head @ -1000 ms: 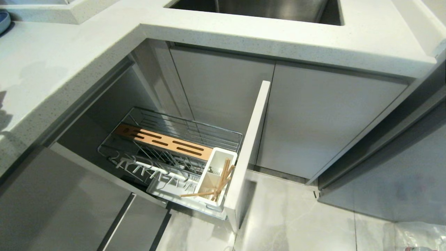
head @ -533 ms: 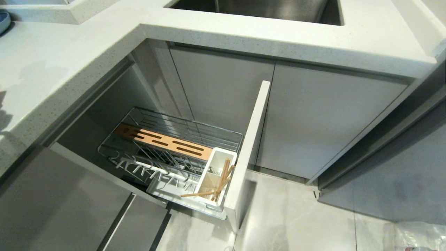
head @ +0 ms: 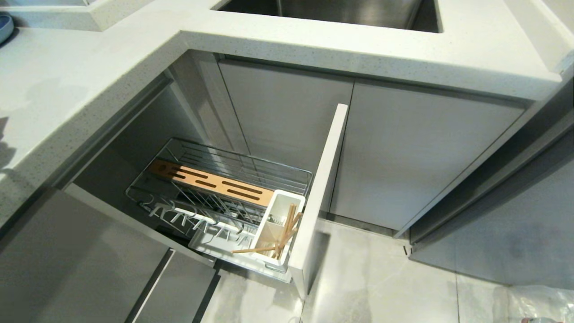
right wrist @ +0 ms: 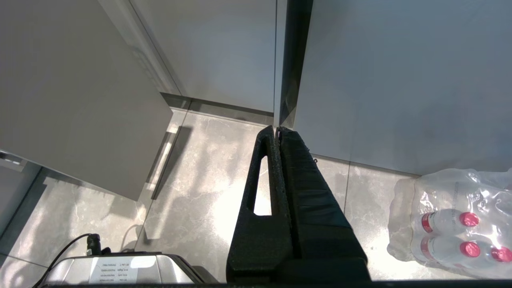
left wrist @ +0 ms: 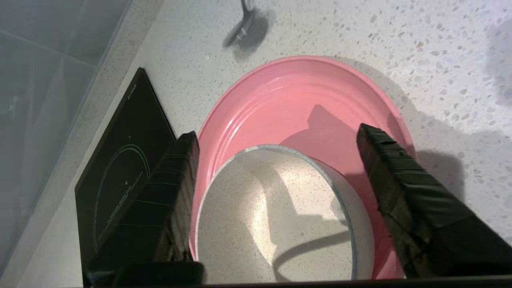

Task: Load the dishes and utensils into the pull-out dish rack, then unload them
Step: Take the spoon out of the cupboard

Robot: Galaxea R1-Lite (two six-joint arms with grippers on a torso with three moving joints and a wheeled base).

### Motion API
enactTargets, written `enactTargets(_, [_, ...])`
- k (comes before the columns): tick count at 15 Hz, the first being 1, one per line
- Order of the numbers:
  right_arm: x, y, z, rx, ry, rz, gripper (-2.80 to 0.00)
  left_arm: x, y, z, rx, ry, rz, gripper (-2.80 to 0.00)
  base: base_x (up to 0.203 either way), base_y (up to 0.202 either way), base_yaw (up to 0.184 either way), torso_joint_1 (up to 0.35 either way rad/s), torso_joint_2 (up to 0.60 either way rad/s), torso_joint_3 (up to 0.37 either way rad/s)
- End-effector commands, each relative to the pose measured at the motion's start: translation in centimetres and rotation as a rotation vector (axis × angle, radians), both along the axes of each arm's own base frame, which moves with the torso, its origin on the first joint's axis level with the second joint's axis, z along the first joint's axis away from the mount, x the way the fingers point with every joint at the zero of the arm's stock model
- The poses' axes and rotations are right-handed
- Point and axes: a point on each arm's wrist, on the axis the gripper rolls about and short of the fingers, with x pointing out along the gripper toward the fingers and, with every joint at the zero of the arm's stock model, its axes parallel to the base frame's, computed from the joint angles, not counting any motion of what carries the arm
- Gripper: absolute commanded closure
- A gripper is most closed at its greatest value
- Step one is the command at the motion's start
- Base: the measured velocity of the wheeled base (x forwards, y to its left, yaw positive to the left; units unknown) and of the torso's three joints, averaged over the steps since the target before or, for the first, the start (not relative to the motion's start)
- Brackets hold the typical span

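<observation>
Left gripper (left wrist: 276,160) gapes wide; right gripper (right wrist: 277,130) pinched closed.

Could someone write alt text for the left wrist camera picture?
An off-white bowl sits in a pink dish on a speckled counter, between the left gripper's open black fingers. A dark spoon lies beyond.

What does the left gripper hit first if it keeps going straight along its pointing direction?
Most likely the off-white bowl, which sits between the open fingers of the left gripper, resting in the pink plate on the counter. Depth is unclear.
</observation>
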Motion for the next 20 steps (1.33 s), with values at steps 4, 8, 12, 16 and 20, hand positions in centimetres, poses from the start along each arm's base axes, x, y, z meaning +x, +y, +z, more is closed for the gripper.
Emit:
enactTargets(4, [0.0,0.0,0.0,0.0,0.001,0.0,0.0,-0.8,-0.2,0.5,0.005,-0.024,0.0,-2.8,0.0,0.0,0.0,0.0,0.0,0.0])
enactTargets(8, [0.0,0.0,0.0,0.0,0.001,0.0,0.0,-1.7,-0.8,1.0,0.01,-0.057,-0.027,0.0,0.0,0.0,0.0,0.0,0.0,0.0])
enactTargets(12, [0.0,0.0,0.0,0.0,0.001,0.0,0.0,-3.9,-1.9,2.4,0.02,-0.177,-0.08,0.0,0.0,0.0,0.0,0.0,0.0,0.0])
enactTargets(16, [0.0,0.0,0.0,0.0,0.001,0.0,0.0,-6.7,-3.7,4.3,-0.03,-0.433,-0.281,0.0,0.0,0.0,0.0,0.0,0.0,0.0])
enactTargets(20, [0.0,0.0,0.0,0.0,0.001,0.0,0.0,-8.3,-5.8,4.8,-0.291,-0.632,-0.538,0.0,0.0,0.0,0.0,0.0,0.0,0.0])
